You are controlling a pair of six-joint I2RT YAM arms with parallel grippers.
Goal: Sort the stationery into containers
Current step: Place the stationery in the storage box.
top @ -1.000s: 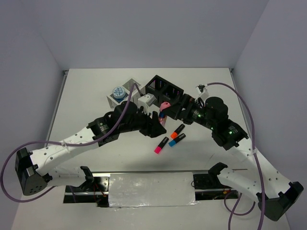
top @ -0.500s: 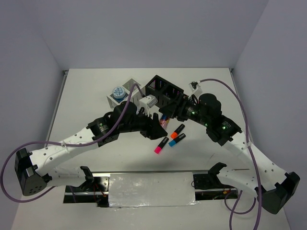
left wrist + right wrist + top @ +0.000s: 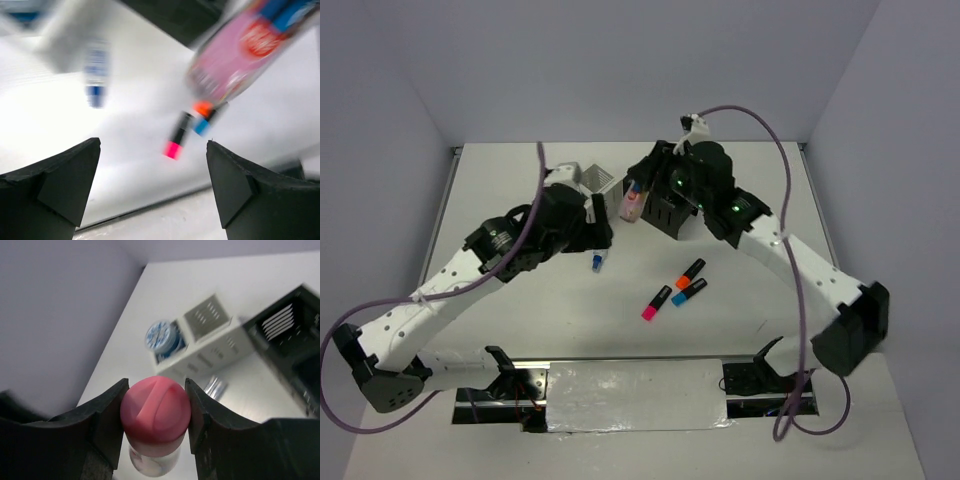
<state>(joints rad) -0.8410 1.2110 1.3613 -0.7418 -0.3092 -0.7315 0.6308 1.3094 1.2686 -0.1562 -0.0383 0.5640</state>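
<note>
The pink tube [image 3: 156, 412] is held by the right fingers [image 3: 107, 420], which are closed narrowly on either side of its round cap; the body of the tube is seen hanging below the cap in the right wrist view. From overhead the tube is seen raised between the white box [image 3: 588, 178] and the black box [image 3: 670, 210], just beside the black box's left corner; whether it is over a compartment cannot be told.

The left fingers [image 3: 55, 185] are spread wide and nothing is held between them; bare bench [image 3: 500, 180] is seen beneath them. The blue-white stick [image 3: 596, 262] is lying on the bench just in front of the left arm's tip, apart from both boxes.

Three highlighters are left on the bench, nearer the arm bases than the black box: the orange highlighter [image 3: 691, 269] is farthest from the bases; the blue highlighter [image 3: 689, 291] is just beside it; the pink highlighter [image 3: 655, 302] is a little to the left and nearest the bases.

A tape roll [image 3: 161, 336] is seen in one compartment of the white box; much of that box is hidden by the left arm in the overhead view.
</note>
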